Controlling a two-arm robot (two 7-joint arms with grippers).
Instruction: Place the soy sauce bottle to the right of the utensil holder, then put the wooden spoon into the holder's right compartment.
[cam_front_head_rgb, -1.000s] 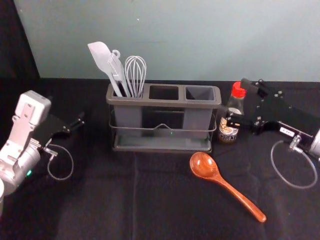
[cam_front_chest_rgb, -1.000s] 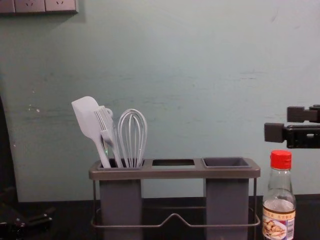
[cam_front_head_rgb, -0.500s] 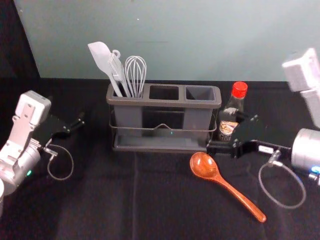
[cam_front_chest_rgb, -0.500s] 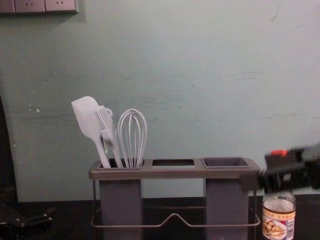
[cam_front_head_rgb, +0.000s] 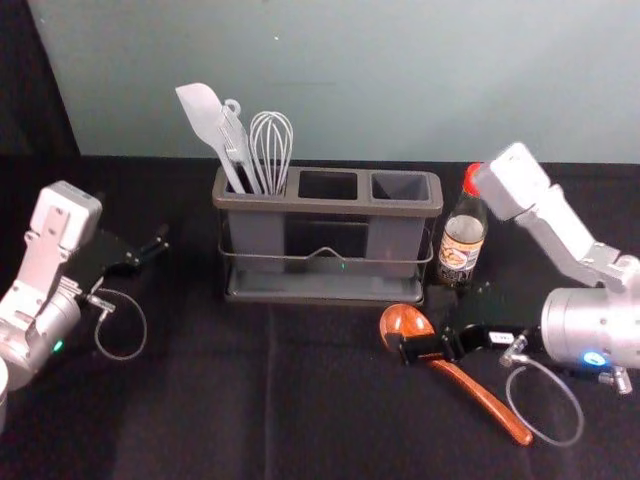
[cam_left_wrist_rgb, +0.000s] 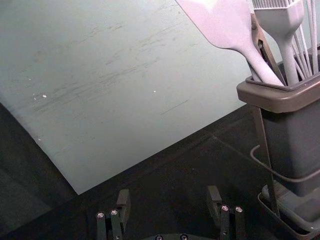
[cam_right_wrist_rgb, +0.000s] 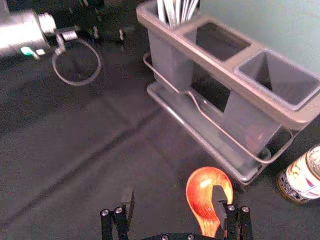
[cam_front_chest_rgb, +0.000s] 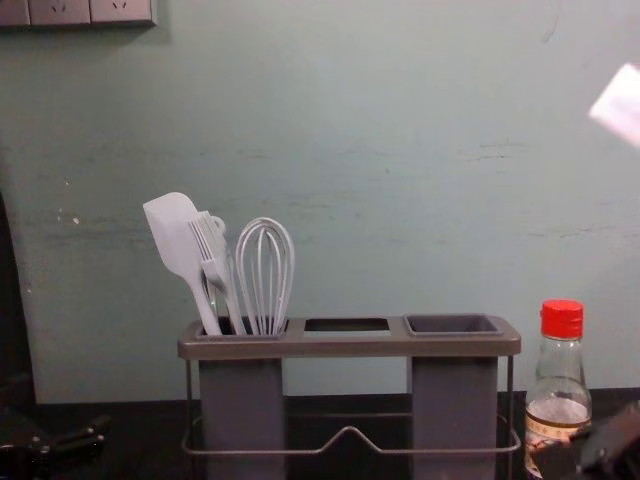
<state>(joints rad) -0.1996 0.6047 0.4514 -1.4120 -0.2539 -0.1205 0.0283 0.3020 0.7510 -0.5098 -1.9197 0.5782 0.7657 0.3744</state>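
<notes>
We find red-capped soy sauce bottle (cam_front_head_rgb: 462, 243) upright, just right of grey utensil holder (cam_front_head_rgb: 330, 207). We note glossy wooden spoon (cam_front_head_rgb: 480, 397) lying in front, bowl nearest holder.

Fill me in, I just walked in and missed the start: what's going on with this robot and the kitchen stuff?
The robot's right gripper is open and low over the wooden spoon, which lies in front of the utensil holder and looks to be its next pickup. The soy sauce bottle already stands upright to the holder's right. The holder's right compartment has no utensil in it. The left gripper is idle and open, off to the holder's left.
</notes>
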